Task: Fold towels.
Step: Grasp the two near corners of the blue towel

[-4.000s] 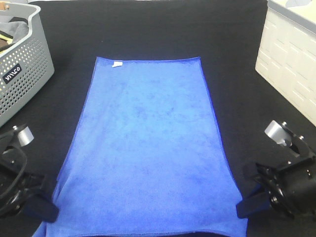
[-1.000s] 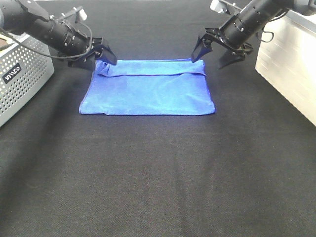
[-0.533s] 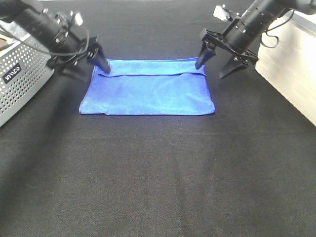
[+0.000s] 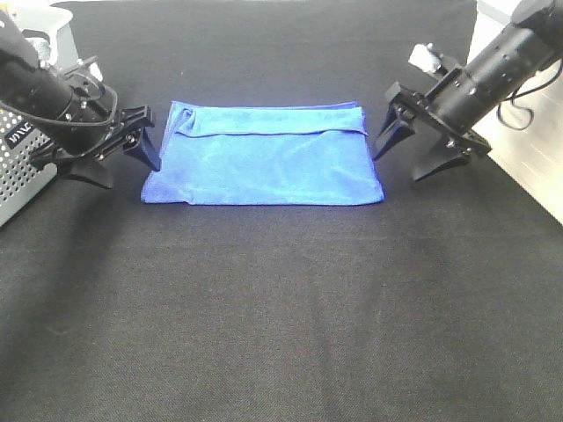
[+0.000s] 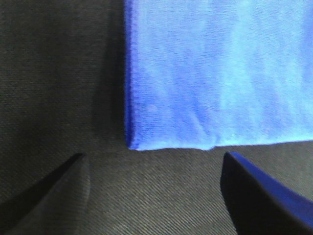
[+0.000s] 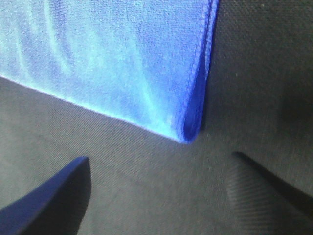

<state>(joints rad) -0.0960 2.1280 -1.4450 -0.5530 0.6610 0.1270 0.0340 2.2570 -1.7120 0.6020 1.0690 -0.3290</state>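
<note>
Towel (image 4: 264,163) lies flat on the black tabletop (image 4: 281,308), already folded once by the look of it, with the top layer stopping short of the far hem. Left gripper (image 4: 127,171) sits just off the towel's short side nearest the basket (image 4: 10,180), and right gripper (image 4: 399,167) just off the opposite short side. Both jaws are spread, pinching nothing, and the wrist views show the tips apart from the cloth. We read this as between folds. The next fold needs both layers caught at each near corner before lifting, and the wrinkle (image 4: 185,123) at the far basket-side corner may need smoothing. We can't tell the layer count beyond the doubled hem in the right wrist view, or whether the tips touch the table. Basket and both arms are cut off by the frame.
</note>
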